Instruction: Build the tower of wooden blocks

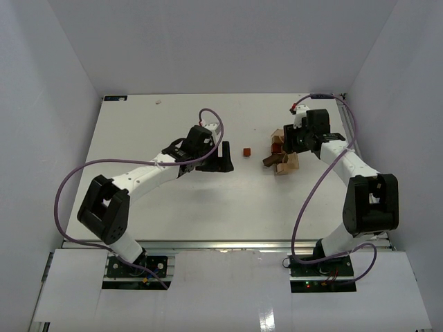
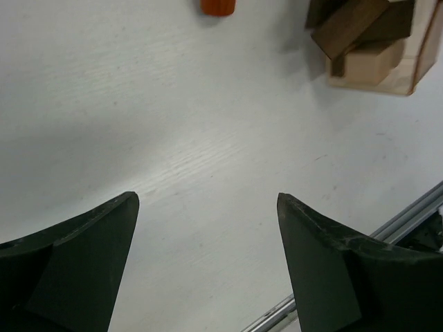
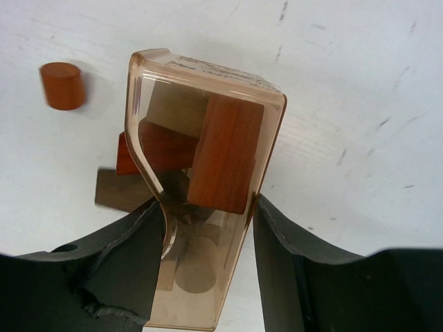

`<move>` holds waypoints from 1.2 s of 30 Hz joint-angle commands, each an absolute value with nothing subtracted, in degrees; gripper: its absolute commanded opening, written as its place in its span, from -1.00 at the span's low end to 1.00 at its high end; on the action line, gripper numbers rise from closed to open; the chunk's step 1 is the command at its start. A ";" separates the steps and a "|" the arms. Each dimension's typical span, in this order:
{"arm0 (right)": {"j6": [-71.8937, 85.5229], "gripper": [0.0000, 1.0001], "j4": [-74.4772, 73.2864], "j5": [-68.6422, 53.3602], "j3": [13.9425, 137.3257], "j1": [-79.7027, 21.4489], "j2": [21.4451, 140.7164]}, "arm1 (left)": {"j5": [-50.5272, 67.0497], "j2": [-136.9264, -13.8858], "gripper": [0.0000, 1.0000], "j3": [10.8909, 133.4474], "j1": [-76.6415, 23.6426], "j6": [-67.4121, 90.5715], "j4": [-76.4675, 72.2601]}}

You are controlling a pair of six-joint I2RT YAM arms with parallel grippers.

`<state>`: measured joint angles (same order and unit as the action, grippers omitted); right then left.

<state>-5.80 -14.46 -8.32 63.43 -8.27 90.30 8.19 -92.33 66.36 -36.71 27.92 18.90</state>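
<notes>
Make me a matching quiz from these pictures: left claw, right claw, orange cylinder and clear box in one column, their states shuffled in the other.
1. left claw
2. right claw
3. cylinder
4. clear box

A. has blocks inside
B. open, holding nothing
C. alone on the bare table
D. shut on the clear box

Pairs: 1-B, 2-D, 3-C, 4-A

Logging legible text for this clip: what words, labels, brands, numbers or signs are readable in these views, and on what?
No text can be read in any view.
Clear brownish plastic box in the right gripper: faint dark specks along its top rim, too blurred to read.
Small wooden blocks, reddish-brown wooden cylinder, white table: no markings visible.
</notes>
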 commanded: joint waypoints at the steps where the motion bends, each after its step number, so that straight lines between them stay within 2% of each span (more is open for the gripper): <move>1: -11.82 -0.85 -13.96 -2.36 69.72 -8.69 91.81 | 6.15 -86.78 0.84 61.85 -36.21 23.75 17.93; 8: -16.93 -0.85 -14.33 5.45 70.66 -11.39 93.53 | 1.90 -91.22 0.85 64.25 -35.74 21.88 20.45; 13: -18.04 -0.85 -14.24 7.57 70.74 -12.33 93.56 | -0.53 -99.10 0.85 69.61 -29.72 24.47 20.99; 18: -20.24 -0.85 -13.36 9.69 70.02 -13.29 91.82 | 1.84 -104.29 0.85 74.75 -25.84 25.04 19.00; 24: -23.69 -0.85 -11.51 13.65 67.23 -15.90 90.05 | 1.88 -110.66 0.85 78.87 -25.66 24.94 19.67; 31: -26.78 -0.85 -9.56 17.87 66.32 -19.09 90.17 | -2.67 -114.70 0.86 84.55 -23.30 23.53 19.50; 36: -28.00 -0.85 -9.57 19.90 67.04 -19.42 89.76 | -0.42 -116.78 0.90 88.87 -19.18 21.39 15.00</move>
